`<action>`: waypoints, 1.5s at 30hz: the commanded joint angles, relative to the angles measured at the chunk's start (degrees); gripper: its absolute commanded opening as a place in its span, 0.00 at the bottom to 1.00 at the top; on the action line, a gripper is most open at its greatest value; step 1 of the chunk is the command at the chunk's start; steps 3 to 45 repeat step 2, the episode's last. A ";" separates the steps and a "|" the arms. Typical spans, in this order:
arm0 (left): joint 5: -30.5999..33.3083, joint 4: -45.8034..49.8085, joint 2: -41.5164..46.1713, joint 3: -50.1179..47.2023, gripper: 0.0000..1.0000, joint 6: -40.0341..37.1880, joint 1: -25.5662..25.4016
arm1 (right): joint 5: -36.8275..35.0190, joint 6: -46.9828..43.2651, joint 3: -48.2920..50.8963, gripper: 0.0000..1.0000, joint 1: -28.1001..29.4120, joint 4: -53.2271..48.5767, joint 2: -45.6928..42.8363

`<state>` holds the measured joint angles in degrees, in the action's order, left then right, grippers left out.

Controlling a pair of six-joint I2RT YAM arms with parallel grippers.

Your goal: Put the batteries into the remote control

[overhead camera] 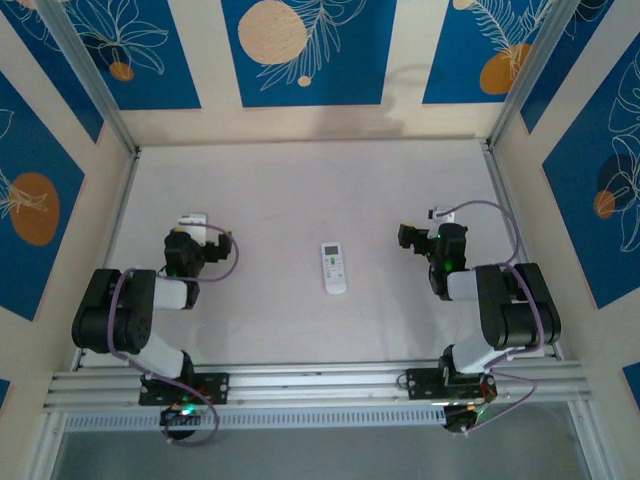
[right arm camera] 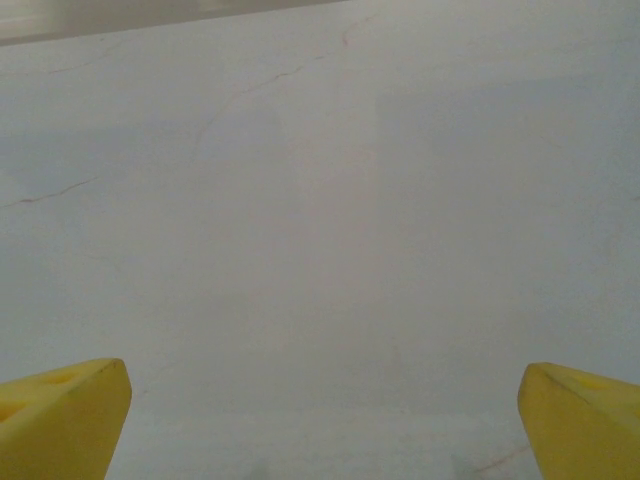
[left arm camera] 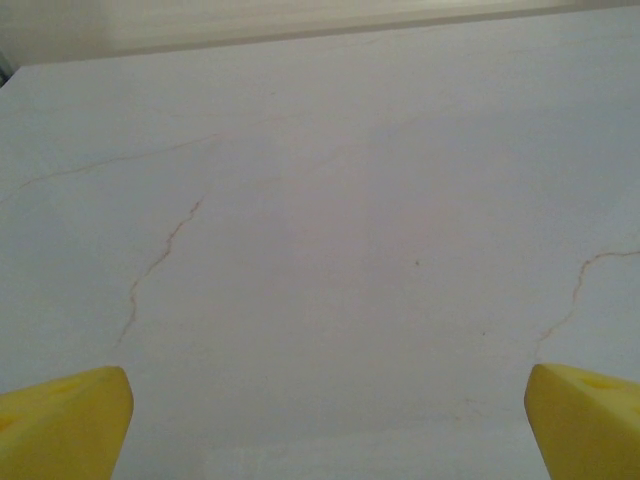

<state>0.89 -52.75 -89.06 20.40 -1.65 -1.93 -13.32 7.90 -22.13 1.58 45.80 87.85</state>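
Top view: small white flat rectangular remote control (overhead camera: 334, 267) lies face up mid-table on the white, faintly veined tabletop (overhead camera: 300, 180), between the black left arm (overhead camera: 125, 310) and the black right arm (overhead camera: 505, 305), well apart from both. Its long axis runs near-to-far, with the pale greenish display end toward the far wall. Left wrist: left gripper (left arm camera: 320, 430) spread wide, yellow fingertips (left arm camera: 60, 425) at the frame corners, nothing held, bare table between. Right wrist: right gripper (right arm camera: 320, 425) likewise wide, yellow fingertips (right arm camera: 60, 420) gripping nothing.
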 commanded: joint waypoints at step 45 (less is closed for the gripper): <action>-2.35 -0.52 -0.28 1.04 1.00 -0.28 -0.12 | 3.55 -1.93 -0.70 0.99 -0.23 1.95 -0.80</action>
